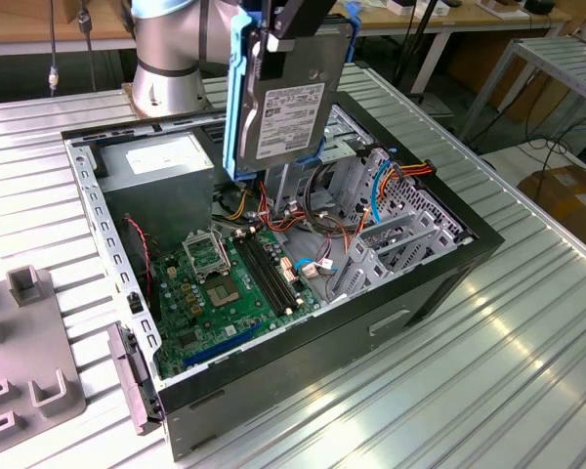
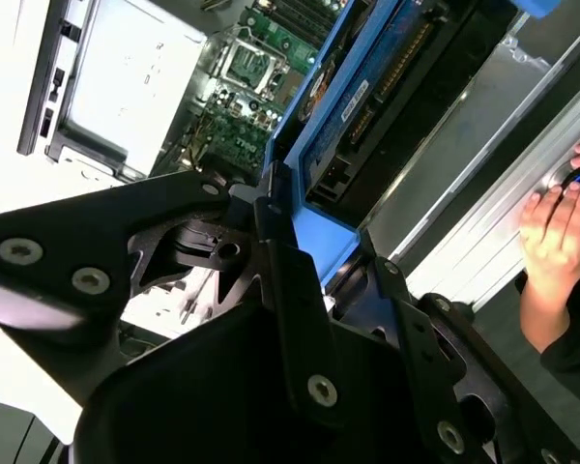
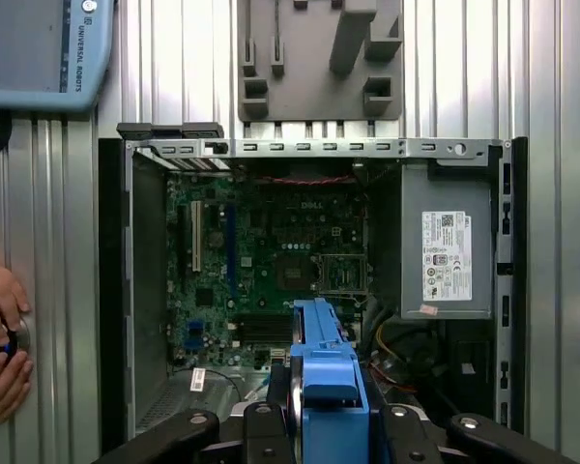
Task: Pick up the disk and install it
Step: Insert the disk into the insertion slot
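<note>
End effector is grasping the disk on edge above the open computer case.

From the exterior view's left: a grey fixture block is resting on the ribbed metal surface. The case is lying side-up, exposing its bays. The disk is hanging upright by its blue rails, probably for sliding into the grey cage. Workbenches and a cardboard box are standing beyond.
</note>
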{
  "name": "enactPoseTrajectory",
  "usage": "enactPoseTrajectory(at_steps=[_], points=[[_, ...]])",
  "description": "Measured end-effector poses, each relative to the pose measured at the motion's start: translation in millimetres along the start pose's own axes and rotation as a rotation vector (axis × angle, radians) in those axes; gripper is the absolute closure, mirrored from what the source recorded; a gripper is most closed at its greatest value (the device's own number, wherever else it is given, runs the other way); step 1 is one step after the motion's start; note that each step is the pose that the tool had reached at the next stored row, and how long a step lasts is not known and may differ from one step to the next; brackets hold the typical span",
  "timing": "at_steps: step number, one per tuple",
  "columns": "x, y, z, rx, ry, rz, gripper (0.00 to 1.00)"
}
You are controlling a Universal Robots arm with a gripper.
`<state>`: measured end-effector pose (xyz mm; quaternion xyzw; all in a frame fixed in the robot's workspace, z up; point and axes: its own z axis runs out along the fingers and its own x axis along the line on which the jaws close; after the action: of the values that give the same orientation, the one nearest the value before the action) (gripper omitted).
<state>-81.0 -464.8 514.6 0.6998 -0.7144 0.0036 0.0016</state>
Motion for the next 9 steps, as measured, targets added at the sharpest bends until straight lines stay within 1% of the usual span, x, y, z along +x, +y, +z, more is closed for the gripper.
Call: enactPoseTrajectory(at_steps=[2, 3, 4, 5, 6, 7, 8, 9], points=[[-0.2, -7.8, 0.1, 0.0, -0.0001, 0.0, 0.63], [-0.3, -14.0, 0.1, 0.0, 0.0, 0.0, 0.63], [-0.4, -17.6, 0.2, 0.0, -0.0001, 0.0, 0.63], [-0.5, -23.8, 0.4, 0.0001, -0.0002, 0.0, 0.63], [-0.6, -27.9, 0.4, 0.0, -0.0001, 0.0, 0.63], [-0.5, -30.2, 0.4, 0.0, -0.0001, 0.0, 0.63], [1.3, -34.9, 0.6, 0.0, 0.0001, 0.0, 0.63], [4.3, -36.6, 0.7, 0.0, 0.0, 0.0, 0.63]])
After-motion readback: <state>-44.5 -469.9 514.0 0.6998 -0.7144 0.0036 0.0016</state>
